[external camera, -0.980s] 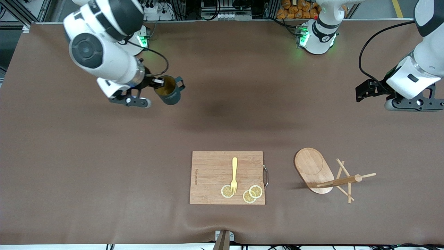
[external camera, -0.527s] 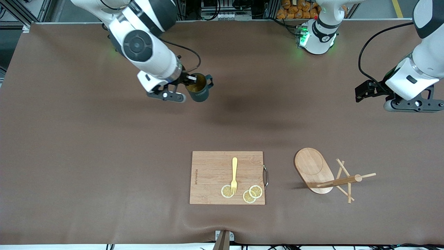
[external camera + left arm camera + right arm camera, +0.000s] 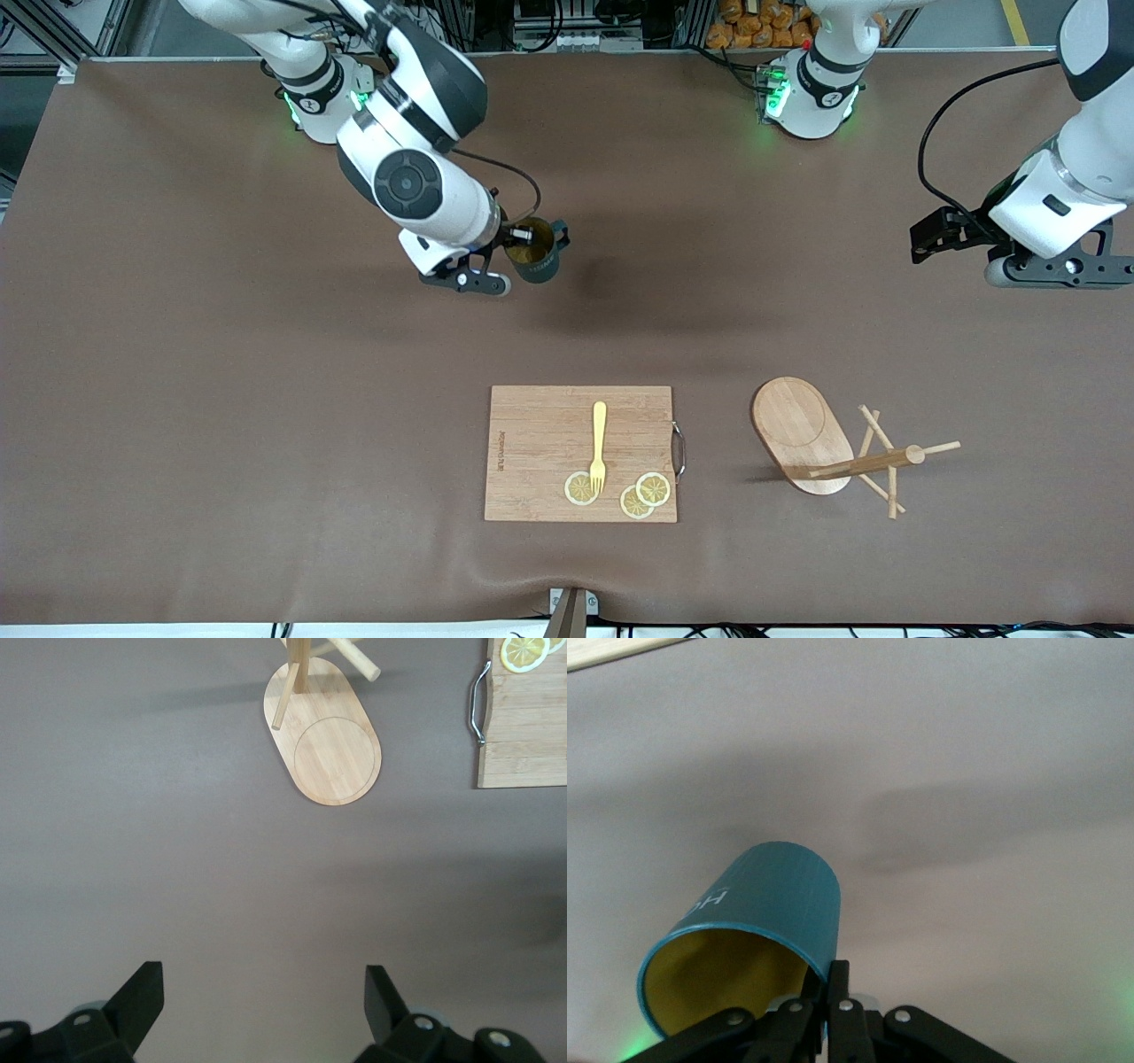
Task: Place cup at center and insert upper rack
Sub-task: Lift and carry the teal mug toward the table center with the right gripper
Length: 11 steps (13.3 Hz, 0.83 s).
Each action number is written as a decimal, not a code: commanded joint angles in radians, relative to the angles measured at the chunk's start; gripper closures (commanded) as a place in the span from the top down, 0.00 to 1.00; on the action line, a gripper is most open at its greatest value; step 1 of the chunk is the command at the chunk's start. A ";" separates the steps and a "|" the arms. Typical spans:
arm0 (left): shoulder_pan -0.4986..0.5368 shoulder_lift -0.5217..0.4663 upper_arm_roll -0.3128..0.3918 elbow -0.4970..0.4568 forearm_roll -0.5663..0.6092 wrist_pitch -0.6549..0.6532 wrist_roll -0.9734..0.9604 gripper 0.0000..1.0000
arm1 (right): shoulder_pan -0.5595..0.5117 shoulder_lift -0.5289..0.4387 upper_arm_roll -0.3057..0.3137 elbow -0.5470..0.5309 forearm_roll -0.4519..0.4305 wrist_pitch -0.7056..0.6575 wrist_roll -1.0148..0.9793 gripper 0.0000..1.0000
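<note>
A dark teal cup (image 3: 535, 252) with a yellowish inside hangs above the brown table, its rim pinched by my right gripper (image 3: 521, 237), which is shut on it. In the right wrist view the cup (image 3: 757, 921) tilts away from the shut gripper (image 3: 831, 979). The upper rack, a light wooden mug stand (image 3: 815, 434), stands upright near the front camera, toward the left arm's end; its post and pegs (image 3: 886, 461) rise above the table. My left gripper (image 3: 263, 988) waits open, high over bare table, with the stand's oval base (image 3: 328, 740) in its view.
A wooden cutting board (image 3: 540, 425) with a metal handle lies near the front camera, beside the stand. A yellow fork (image 3: 599, 443) and several lemon slices (image 3: 645, 494) lie on it. The brown cloth (image 3: 266, 399) covers the whole table.
My right arm has carried the cup from the right arm's end toward the table's middle and a little lower. The left arm has barely moved.
</note>
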 commanded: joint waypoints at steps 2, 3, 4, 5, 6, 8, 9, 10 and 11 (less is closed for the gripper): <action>0.008 -0.007 -0.007 -0.028 0.007 0.031 -0.004 1.00 | 0.044 0.063 -0.004 0.018 -0.052 0.046 0.050 0.00; 0.008 -0.007 -0.007 -0.037 0.007 0.037 -0.004 1.00 | 0.052 0.081 -0.010 0.016 -0.066 0.064 0.055 0.00; 0.008 -0.009 -0.007 -0.045 0.007 0.040 -0.004 1.00 | 0.068 0.095 -0.016 0.016 -0.083 0.083 0.072 0.00; 0.008 -0.010 -0.007 -0.051 0.007 0.043 -0.004 1.00 | 0.087 0.112 -0.028 0.013 -0.100 0.100 0.090 0.00; 0.008 -0.012 -0.007 -0.054 0.007 0.044 -0.004 1.00 | 0.099 0.129 -0.036 0.013 -0.115 0.112 0.095 0.00; 0.008 -0.012 -0.007 -0.063 0.007 0.052 -0.004 1.00 | 0.118 0.153 -0.044 0.012 -0.128 0.135 0.096 0.00; 0.008 -0.012 -0.007 -0.071 0.007 0.055 -0.004 1.00 | 0.134 0.164 -0.058 0.010 -0.134 0.143 0.096 0.00; 0.008 -0.013 -0.007 -0.072 0.007 0.058 -0.004 1.00 | 0.154 0.167 -0.076 0.004 -0.135 0.157 0.096 0.00; 0.008 -0.012 -0.007 -0.075 0.007 0.058 -0.004 1.00 | 0.170 0.167 -0.090 -0.001 -0.135 0.164 0.098 0.00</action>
